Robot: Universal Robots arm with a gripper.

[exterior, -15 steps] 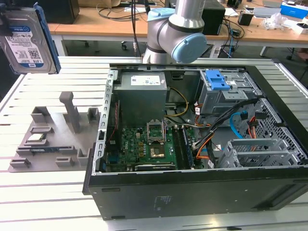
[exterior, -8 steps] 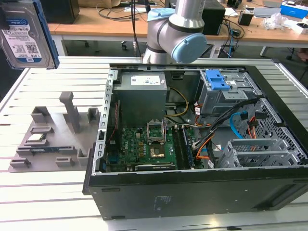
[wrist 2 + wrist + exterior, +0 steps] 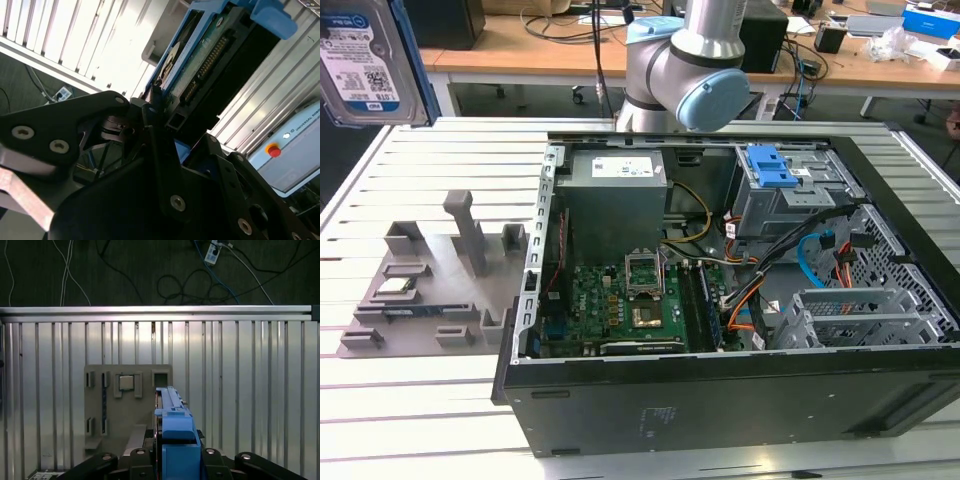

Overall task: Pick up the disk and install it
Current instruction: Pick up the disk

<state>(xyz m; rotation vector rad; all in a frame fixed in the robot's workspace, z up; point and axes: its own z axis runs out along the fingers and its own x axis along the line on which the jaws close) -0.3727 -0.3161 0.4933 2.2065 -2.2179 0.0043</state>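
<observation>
Now fingers (image 3: 161, 165) pinch disk (image 3: 200, 70) edge-on, up over table (image 3: 250, 390) w/ gray fixture (image 3: 125, 410).

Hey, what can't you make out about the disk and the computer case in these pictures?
Exterior view: the disk is cut off by the top and left edges.
First wrist view: the disk is edge-on, so its label face is hidden, and the hand covers its gripped end.
Second wrist view: the hand's dark links hide part of the disk.
Exterior view: cables hide part of the case floor.
</observation>
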